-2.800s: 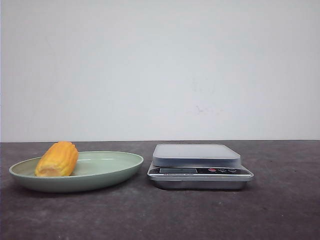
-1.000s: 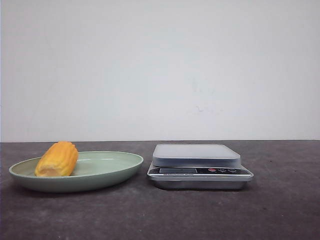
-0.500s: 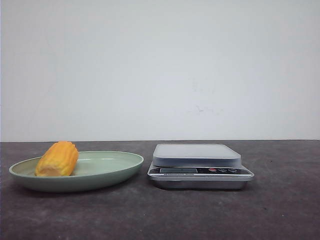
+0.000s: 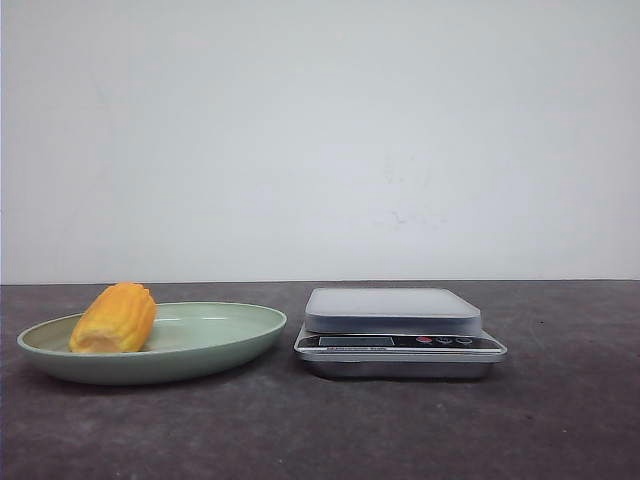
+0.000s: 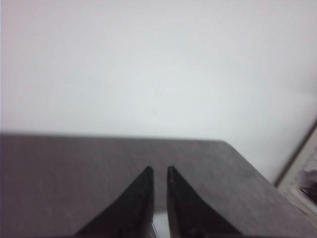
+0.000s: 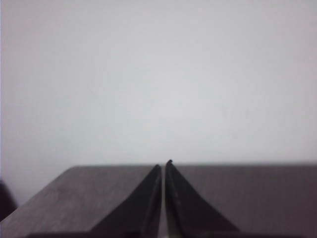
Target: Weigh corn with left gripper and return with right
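Front view, corn (image 4: 115, 318) on green plate (image 4: 215, 345), left claw (image 5: 159, 171) and right claw (image 6: 164, 165) elsewhere, both nearly closed, empty.

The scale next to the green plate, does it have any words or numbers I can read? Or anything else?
Silver kitchen scale: a dark line of print runs under its grey display, too small and blurred to read; the display shows no digits.
Yellow-orange corn cob piece: no text.
Pale green oval plate: no text.
Nothing else carries writing.
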Robot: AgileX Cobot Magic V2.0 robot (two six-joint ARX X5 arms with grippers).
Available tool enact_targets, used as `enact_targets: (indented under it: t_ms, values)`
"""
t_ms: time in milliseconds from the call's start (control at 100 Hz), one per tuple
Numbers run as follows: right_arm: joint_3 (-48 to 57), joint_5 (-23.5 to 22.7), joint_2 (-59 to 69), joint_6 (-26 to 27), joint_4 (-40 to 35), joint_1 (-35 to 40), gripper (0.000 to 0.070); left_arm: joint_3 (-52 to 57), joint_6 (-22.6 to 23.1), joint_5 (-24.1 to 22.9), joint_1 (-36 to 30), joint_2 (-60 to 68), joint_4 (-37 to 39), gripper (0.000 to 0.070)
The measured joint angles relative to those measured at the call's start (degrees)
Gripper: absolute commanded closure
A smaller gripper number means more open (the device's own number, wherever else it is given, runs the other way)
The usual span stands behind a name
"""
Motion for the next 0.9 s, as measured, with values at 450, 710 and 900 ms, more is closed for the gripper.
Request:
enact_targets:
  t_ms: [450, 710, 900]
  values:
    - [0.2, -3.3, -0.2, -1.5, -1.7, 0.0, 0.0, 1.1, 0.8, 0.6, 0.0, 0.7, -13.7, 0.0]
    - [0.2, -2.8, -0.1, -1.6, -5.8, 0.0, 0.0, 0.8, -2.5, 1.4, -1.6, 7.7, -15.7, 0.0038]
    - [0.2, -1.2, 0.0, -2.4, -11.7, 0.0, 0.0, 0.5, -3.1, 0.3, -6.6, 20.9, -15.8, 0.0038]
